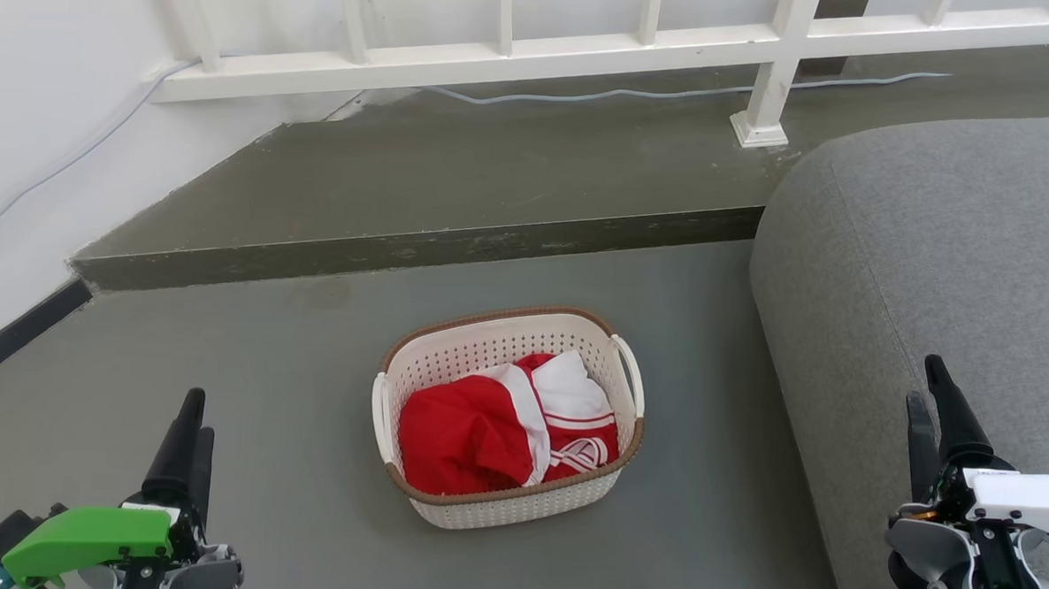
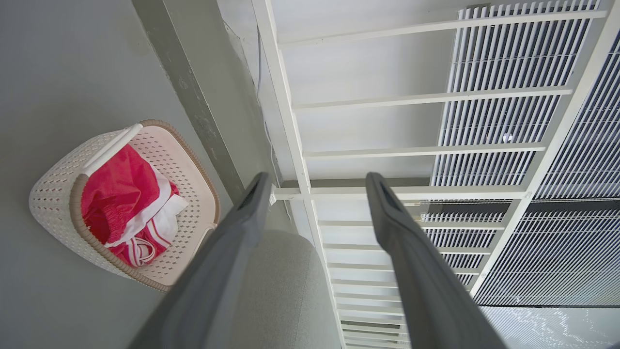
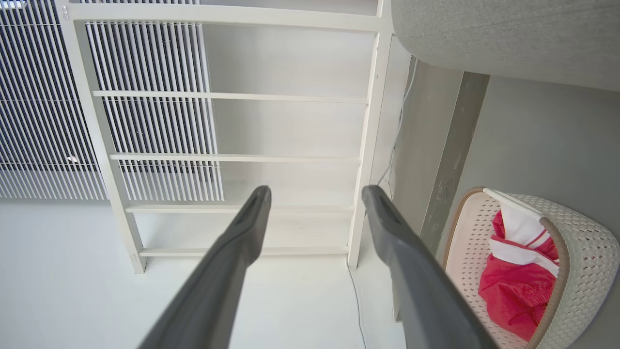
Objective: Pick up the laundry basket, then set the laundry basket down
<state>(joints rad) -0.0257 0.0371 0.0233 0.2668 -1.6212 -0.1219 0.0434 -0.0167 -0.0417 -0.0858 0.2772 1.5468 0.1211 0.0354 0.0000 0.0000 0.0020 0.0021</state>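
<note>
The laundry basket (image 1: 515, 512) stands on the grey floor in the middle of the head view. It is cream-white and perforated, with a brown rim and white side handles, and holds red and white clothing (image 1: 474, 434). My left gripper (image 1: 196, 413) hangs at the lower left, well apart from the basket; the left wrist view shows this gripper (image 2: 318, 179) open and empty, with the basket (image 2: 53, 194) off to its left. My right gripper (image 1: 924, 381) is at the lower right, over the sofa's edge. The right wrist view shows it (image 3: 316, 191) open, with the basket (image 3: 586, 232) at the lower right.
A grey upholstered sofa (image 1: 933, 259) rises just right of the basket. Behind the basket runs a raised concrete step (image 1: 420, 250) with a white railing (image 1: 588, 54) and a cable (image 1: 586, 94) on it. A white wall (image 1: 36, 131) closes the left side.
</note>
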